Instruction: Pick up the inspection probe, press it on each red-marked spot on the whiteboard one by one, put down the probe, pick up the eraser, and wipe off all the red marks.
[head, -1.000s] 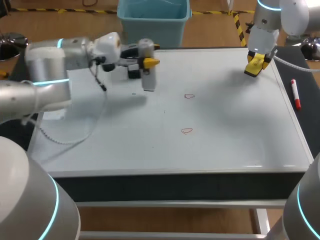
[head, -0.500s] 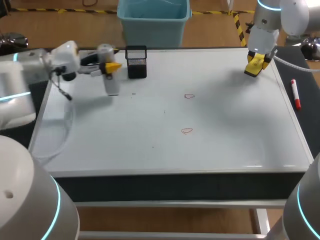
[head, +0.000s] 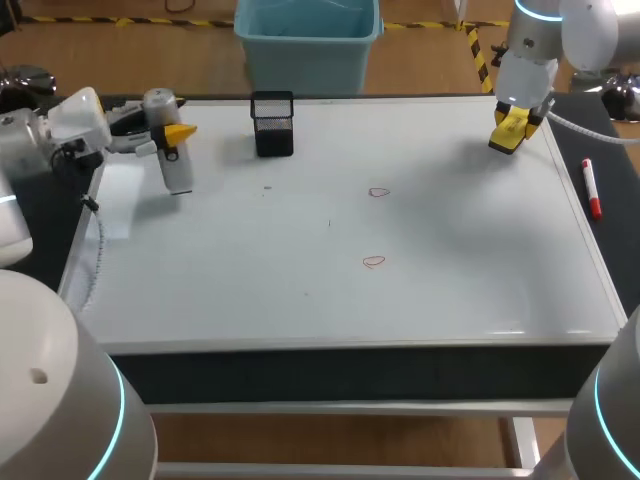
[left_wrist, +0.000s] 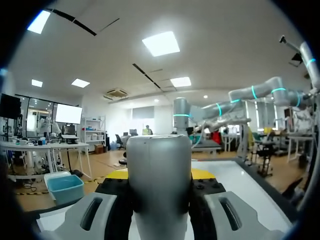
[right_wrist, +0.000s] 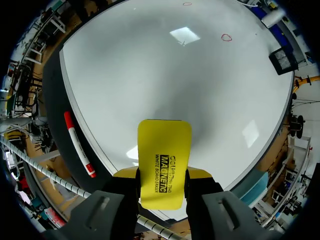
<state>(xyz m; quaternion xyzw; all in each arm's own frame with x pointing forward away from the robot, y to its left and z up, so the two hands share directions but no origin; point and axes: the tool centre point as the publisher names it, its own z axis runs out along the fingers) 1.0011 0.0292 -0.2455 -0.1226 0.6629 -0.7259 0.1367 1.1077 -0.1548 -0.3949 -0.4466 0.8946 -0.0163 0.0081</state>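
Over the whiteboard (head: 450, 290), its two red marks (head: 378, 192) mid-board, the left jaws clamp the probe (head: 178, 172) at the left edge, their yellow tips largely hidden behind it, and the right jaws grip the eraser (right_wrist: 164, 155) far right.

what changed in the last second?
The left gripper, shut on the probe, swung left from beside the mesh holder to the whiteboard's left edge. The right gripper kept holding the eraser at the far right corner; both red marks and the marker did not move.

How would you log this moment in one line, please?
left gripper: shut on probe, over whiteboard left side | right gripper: shut on eraser, far right corner | red marks: two, unwiped
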